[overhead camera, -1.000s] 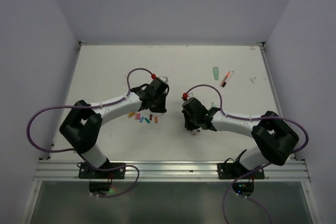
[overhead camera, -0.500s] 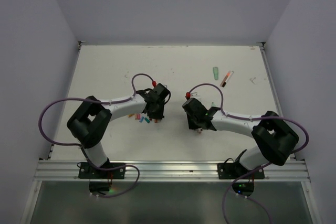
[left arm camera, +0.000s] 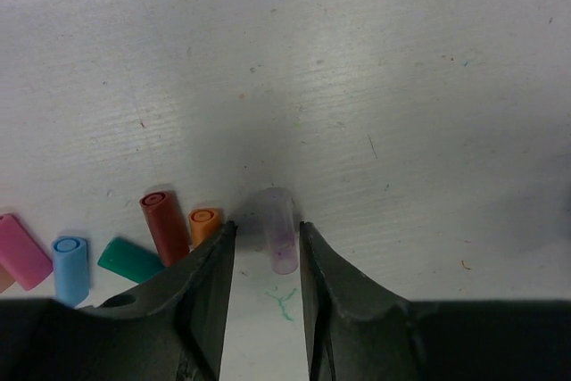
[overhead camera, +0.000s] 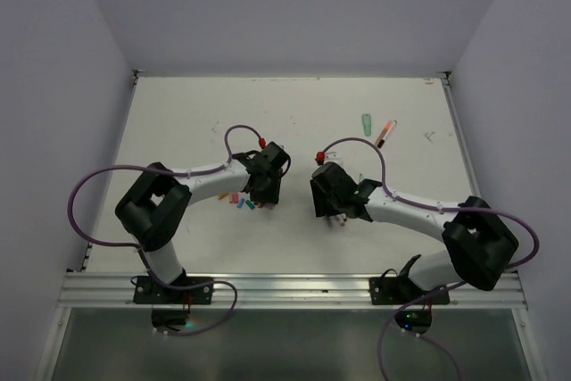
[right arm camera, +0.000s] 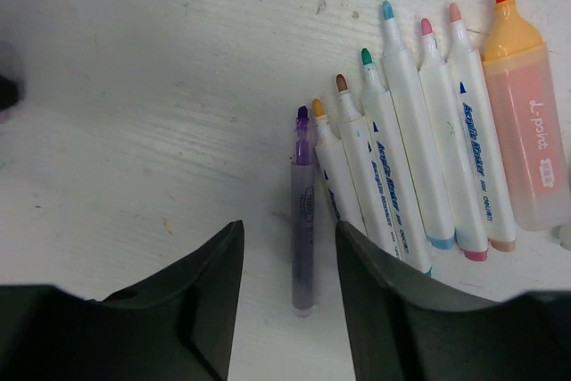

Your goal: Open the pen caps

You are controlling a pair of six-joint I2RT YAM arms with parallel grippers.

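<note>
Both arms bend in toward the middle of the white worktop [overhead camera: 196, 122], which is boxed by pale walls [overhead camera: 53, 86] on the left, rear and right and ends at a metal rail [overhead camera: 294, 290] on the near side. The broadest open stretch of surface lies beyond the arms, toward the rear wall. Out there, well apart from everything else, lie a green highlighter [overhead camera: 366, 121] and two pens side by side near the right edge. The left gripper [left arm camera: 266, 231] hangs low with its jaws narrowly parted around a pale lilac cap [left arm camera: 279, 231], which lies flat on the worktop. The right-hand finger is just beside the cap, and I cannot tell whether it touches. To the left of it, in a loose row, lie an orange cap [left arm camera: 204, 223], a dark red cap [left arm camera: 164, 225], a green cap [left arm camera: 130, 259], a blue cap [left arm camera: 70, 267] and a pink cap [left arm camera: 21, 251]. The right gripper [right arm camera: 290, 234] has its jaws apart over a purple pen [right arm camera: 303, 220], uncapped and lying loose between them. Just to its right, packed side by side with their tips bare, are the white-barrelled pens [right arm camera: 401, 149] and an orange highlighter [right arm camera: 522, 122].
</note>
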